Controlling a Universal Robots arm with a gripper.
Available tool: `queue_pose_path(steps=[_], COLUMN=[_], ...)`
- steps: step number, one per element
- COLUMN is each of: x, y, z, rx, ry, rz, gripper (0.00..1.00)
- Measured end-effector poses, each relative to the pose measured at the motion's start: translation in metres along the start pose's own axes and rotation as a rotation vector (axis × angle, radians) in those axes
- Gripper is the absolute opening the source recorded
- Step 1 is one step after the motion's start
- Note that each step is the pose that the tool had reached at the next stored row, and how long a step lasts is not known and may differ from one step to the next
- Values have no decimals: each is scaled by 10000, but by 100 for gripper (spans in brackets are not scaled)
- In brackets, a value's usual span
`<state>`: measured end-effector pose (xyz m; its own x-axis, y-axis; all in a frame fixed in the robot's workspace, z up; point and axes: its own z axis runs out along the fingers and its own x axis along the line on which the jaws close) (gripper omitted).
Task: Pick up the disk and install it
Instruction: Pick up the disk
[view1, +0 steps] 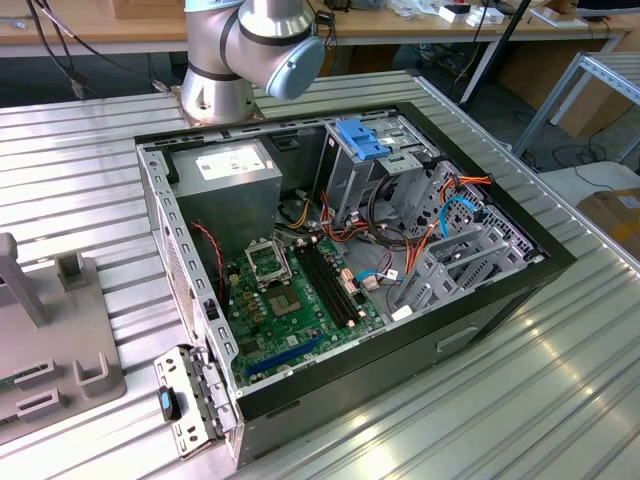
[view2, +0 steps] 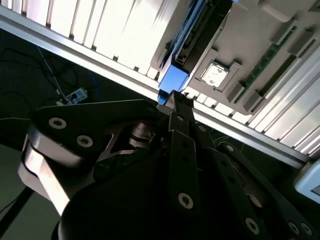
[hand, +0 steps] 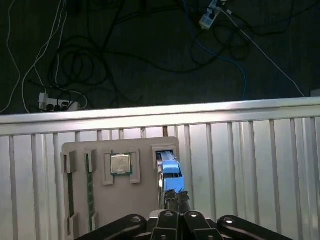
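Fingers (hand: 171, 201) drawn in close, clamped on the blue near end of the disk (hand: 170, 172). Gripper (hand: 177, 196) sits low over the grey holder plate (hand: 130, 200).

Disk stands on edge in a slot of the holder plate, along the plate's side edge. Second wrist view shows the same: gripper (view2: 173, 97) tips meet at the blue carrier end, and the dark slab of the disk (view2: 195, 40) runs away from them.

Same plate carries a square processor chip (hand: 120, 164) in its own pocket beside the disk slot, and green memory sticks (hand: 90, 185) nearer the opposite side.

Plate lies on the ribbed metal table (hand: 250, 165), close to the table's edge.

Open computer case (view1: 350, 260) rests mid-table, with the arm base (view1: 250, 50) behind it.
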<state>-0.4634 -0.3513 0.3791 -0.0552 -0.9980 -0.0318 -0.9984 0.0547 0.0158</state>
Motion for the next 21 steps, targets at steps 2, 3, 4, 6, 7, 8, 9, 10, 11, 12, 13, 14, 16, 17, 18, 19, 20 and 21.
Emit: queue_pose_path(steps=[2, 3, 4, 6, 7, 8, 9, 10, 11, 12, 13, 14, 16, 17, 18, 19, 20, 21], x=[-2, -3, -4, -6, -7, -6, -6, -6, -6, -7, -7, -5, -6, -6, -6, -5, -5, -5], y=[-13, -19, -28, -31, -31, -31, -30, -30, -30, -20, -12, -10, -9, -8, -8, -7, -3, -2], z=[1, 2, 3, 7, 11, 14, 17, 17, 17, 17, 19, 23, 24, 25, 25, 25, 25, 26], rx=[35, 46, 68, 163, 190, 208, 228, 229, 228, 228, 229, 234, 235, 237, 237, 237, 237, 237], ry=[-1, -1, 0, -22, -30, -31, -33, -33, -32, -31, -32, -33, -32, -32, -33, -33, -33, -32], rz=[-132, -189, -294, -581, -713, -777, -843, -844, -844, -838, -812, -688, -598, -596, -595, -594, -594, -595], gripper=[11, 11, 11, 11, 11, 11, 11, 11, 11, 11, 11, 11, 11, 11, 11, 11, 11, 11])
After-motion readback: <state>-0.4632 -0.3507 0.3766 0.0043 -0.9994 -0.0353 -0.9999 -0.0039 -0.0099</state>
